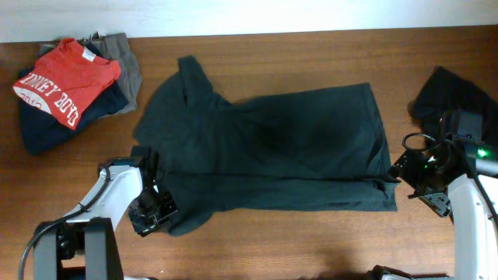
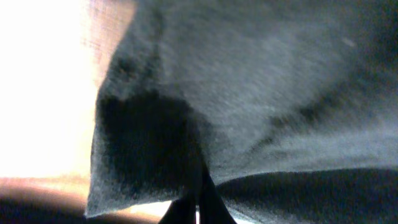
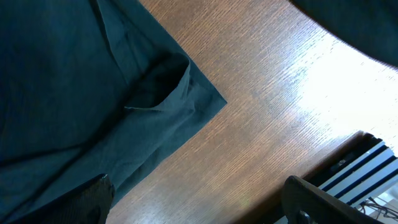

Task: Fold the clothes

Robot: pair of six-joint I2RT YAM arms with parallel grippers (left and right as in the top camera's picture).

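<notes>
The left gripper [image 1: 158,208] is clamped on the near-left edge of the black shirt [image 1: 272,148], w/ the cloth pinched btw. its fingers [image 2: 185,214]. The right gripper [image 1: 401,177] stands w/ its jaws wide apart over the shirt's near-right corner & holds nothing. The shirt lies spread out on the middle of the table [image 1: 311,249], no lettering visible; at the far-left corner is a pile of clothes [image 1: 70,93], a red one w/ white letters on top, & a dark cloth [image 1: 451,97] lies at the right edge.
</notes>
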